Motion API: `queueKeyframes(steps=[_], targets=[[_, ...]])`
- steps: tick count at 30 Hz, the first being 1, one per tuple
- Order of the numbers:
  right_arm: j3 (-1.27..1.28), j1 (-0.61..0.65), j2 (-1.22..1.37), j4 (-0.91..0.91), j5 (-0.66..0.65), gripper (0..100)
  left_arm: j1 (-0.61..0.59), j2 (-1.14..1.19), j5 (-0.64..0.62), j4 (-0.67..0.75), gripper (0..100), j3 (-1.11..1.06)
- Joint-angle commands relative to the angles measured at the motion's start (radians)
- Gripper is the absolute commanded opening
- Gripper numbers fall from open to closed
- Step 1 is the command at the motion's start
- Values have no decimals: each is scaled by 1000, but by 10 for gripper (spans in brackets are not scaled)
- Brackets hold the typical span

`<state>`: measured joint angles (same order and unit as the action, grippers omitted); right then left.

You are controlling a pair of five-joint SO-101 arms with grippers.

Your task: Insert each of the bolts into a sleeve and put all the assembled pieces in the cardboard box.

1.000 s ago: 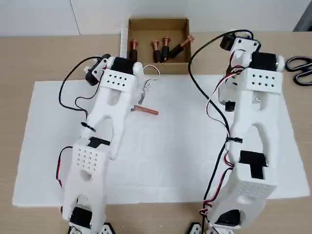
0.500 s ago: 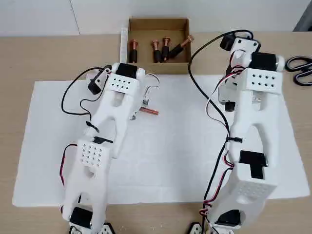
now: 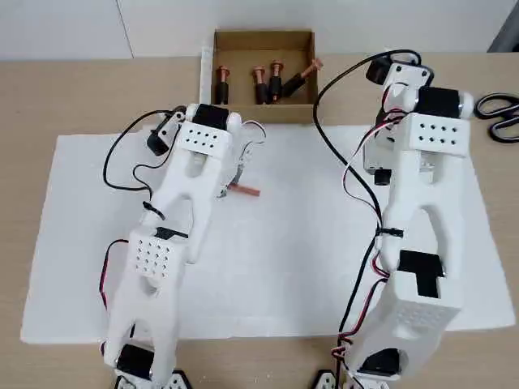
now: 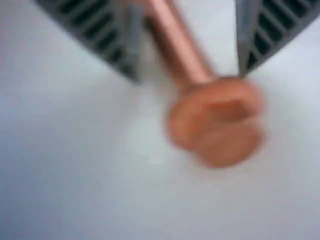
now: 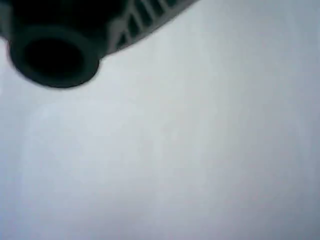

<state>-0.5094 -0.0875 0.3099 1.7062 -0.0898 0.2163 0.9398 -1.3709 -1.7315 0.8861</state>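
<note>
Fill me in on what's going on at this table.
The left arm's tool is down on the white sheet, open, with its fingers either side of the shank of a loose copper bolt lying there. The right arm's tool holds a black sleeve above the sheet. Four assembled pieces already lie in the cardboard box at the far edge of the table.

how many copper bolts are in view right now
5. Four bolts lie in black sleeves in the cardboard box. The fifth lies bare on the white mat at the left gripper. Others may be hidden under the arms.
</note>
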Motion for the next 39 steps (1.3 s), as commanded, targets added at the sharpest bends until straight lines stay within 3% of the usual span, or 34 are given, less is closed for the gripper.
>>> queueKeyframes(steps=[1, 5, 8, 18, 22, 26, 39], targets=[[-5, 4, -71, 2, 11, 3, 11, -21, 0, 0, 5, 31], [-5, 4, -71, 2, 11, 3, 17, -55, 37, -2, 6, 31], [-5, 4, -71, 2, 11, 3, 37, -107, 175, -3, 6, 31], [-5, 4, -71, 2, 11, 3, 23, -206, 1045, -21, 6, 22], [-5, 4, -71, 2, 11, 3, -23, -199, 1241, -20, 6, -13], [-5, 4, -70, 2, 11, 4, -63, -190, 1329, -11, 7, -102], [-5, 4, -70, 2, 12, 4, -64, -192, 1332, 58, 87, -174]])
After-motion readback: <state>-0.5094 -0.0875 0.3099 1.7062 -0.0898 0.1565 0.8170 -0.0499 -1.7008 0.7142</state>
